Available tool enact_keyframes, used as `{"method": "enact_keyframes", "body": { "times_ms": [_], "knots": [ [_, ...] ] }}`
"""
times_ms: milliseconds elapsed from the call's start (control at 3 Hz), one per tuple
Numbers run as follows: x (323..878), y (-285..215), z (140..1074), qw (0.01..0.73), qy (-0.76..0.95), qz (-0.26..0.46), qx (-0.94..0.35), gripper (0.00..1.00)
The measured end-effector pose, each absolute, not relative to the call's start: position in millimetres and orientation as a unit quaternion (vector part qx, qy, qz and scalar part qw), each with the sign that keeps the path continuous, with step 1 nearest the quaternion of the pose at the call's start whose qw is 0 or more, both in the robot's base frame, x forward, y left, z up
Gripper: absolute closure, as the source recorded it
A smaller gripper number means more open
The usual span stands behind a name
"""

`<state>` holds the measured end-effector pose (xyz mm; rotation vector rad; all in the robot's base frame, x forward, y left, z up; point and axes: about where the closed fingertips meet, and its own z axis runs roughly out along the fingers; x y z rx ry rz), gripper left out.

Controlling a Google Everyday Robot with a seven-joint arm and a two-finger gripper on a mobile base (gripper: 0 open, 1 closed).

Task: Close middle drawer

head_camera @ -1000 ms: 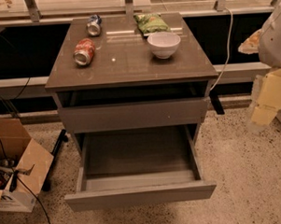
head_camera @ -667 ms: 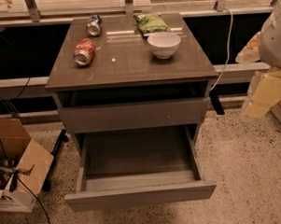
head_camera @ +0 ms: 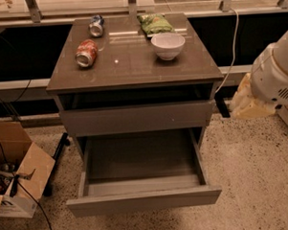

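The middle drawer (head_camera: pixel 141 167) of the grey-brown cabinet (head_camera: pixel 132 64) is pulled far out toward me. Its bare grey floor, thin side walls and plain flat front strip (head_camera: pixel 144 201) are all in sight, and it is empty. Above it sits a taller grey drawer front (head_camera: pixel 137 118) with a tiny white speck, pushed almost in. My gripper (head_camera: pixel 245 105) shows as a cream-coloured part under the white arm housing (head_camera: pixel 276 75). It is to the right of the cabinet, level with the upper drawer front, and touches nothing.
On the cabinet top stand a white bowl (head_camera: pixel 168 45), a red can (head_camera: pixel 86 52) on its side, a second can (head_camera: pixel 96 26) and a green snack bag (head_camera: pixel 155 23). An open cardboard box (head_camera: pixel 17 170) with cables stands on the floor at left. The floor is speckled.
The arm has come down and the gripper has moved left, closer to the cabinet's right side. The drawer has not moved.
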<state>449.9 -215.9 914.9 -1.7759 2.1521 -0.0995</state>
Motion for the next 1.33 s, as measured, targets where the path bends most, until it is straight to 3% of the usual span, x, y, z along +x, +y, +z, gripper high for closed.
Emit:
{"method": "enact_keyframes", "body": {
  "times_ms": [333, 667, 1333],
  "knots": [
    [451.9, -215.7, 914.5, 0.179, 0.757, -0.039, -0.627, 0.94],
    [451.5, -215.4, 915.3, 0.18, 0.757, -0.04, -0.627, 1.0],
    [450.5, -182.0, 826.1, 0.19, 0.748, 0.035, -0.635, 1.0]
  ]
}}
